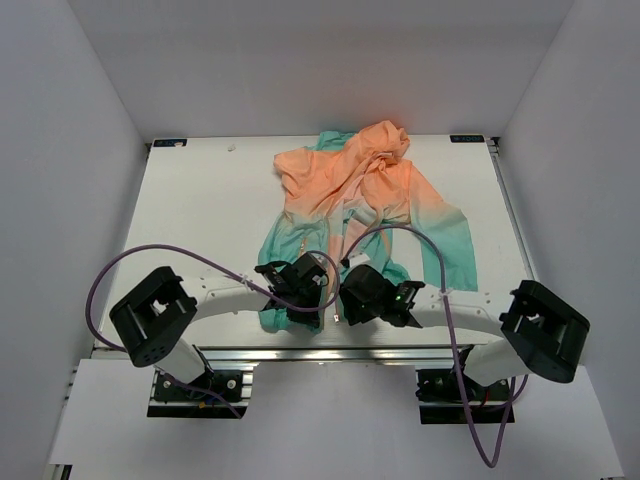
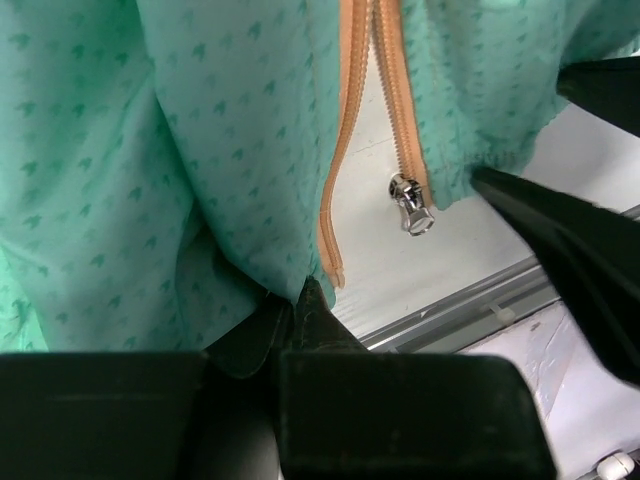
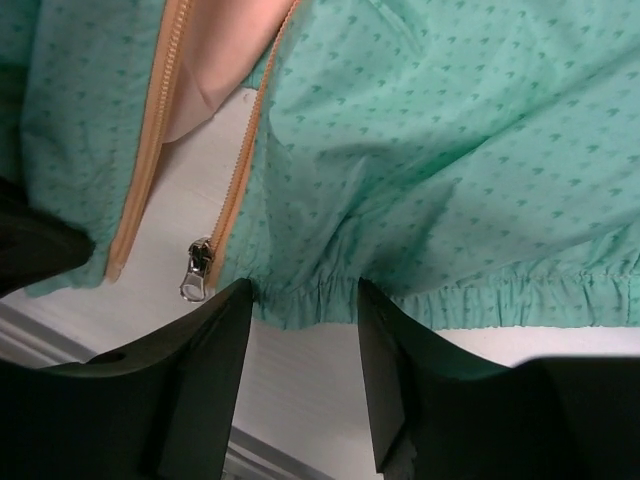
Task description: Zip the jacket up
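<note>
I have both pincers at the teal hem of the jacket [image 1: 350, 190], zipper undone.
One jacket lies on the counter [image 1: 200, 210], orange hood away from the arms. My left pincer [image 2: 300, 312] is clamped on the bottom corner of one front panel. My right pincer [image 3: 303, 297] stands partly open, its fingertips either side of the other panel's gathered hem, just beside the single metal slider [image 3: 197, 270]. Two orange zipper tapes [image 2: 340, 150] lie apart.
</note>
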You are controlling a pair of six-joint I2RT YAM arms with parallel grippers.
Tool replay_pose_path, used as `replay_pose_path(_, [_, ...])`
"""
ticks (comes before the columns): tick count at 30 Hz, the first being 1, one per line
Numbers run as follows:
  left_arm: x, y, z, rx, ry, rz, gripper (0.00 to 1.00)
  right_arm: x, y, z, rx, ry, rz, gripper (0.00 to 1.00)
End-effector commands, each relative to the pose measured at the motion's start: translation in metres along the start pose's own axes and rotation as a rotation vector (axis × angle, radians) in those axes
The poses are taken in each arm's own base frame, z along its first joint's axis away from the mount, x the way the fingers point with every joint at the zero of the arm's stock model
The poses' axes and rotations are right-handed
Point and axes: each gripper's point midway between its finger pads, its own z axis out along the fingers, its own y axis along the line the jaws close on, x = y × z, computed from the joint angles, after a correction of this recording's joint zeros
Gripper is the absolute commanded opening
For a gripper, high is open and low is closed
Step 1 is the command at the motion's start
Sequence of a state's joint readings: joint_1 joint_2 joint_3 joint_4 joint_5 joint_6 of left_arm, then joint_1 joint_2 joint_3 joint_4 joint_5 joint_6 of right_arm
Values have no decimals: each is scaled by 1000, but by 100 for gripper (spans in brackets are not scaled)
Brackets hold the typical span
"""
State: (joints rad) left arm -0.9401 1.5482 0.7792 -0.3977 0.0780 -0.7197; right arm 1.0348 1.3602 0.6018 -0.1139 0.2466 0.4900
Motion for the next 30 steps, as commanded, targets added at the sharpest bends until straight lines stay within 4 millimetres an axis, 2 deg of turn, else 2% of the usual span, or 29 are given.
replay_pose_path(1, [34,47,14,-173,79,9,0,-15,9,0,39,-23,-22,53])
replay_pose_path(7, [36,48,15,-171,80,5,0,-17,11,-1,96,-34,16,59])
replay_pose_path(11, [37,48,15,-168,78,5,0,-19,2,-5,179,-62,87,62])
replay_pose_path(15, [36,48,14,-162,70,1,0,-26,12,-4,170,-91,96,62])
replay_pose_path(25, [36,47,11,-148,54,-3,0,-10,13,9,181,-25,95,63])
replay_pose_path(30, [34,46,9,-150,44,-16,0,7,9,20,213,25,102,61])
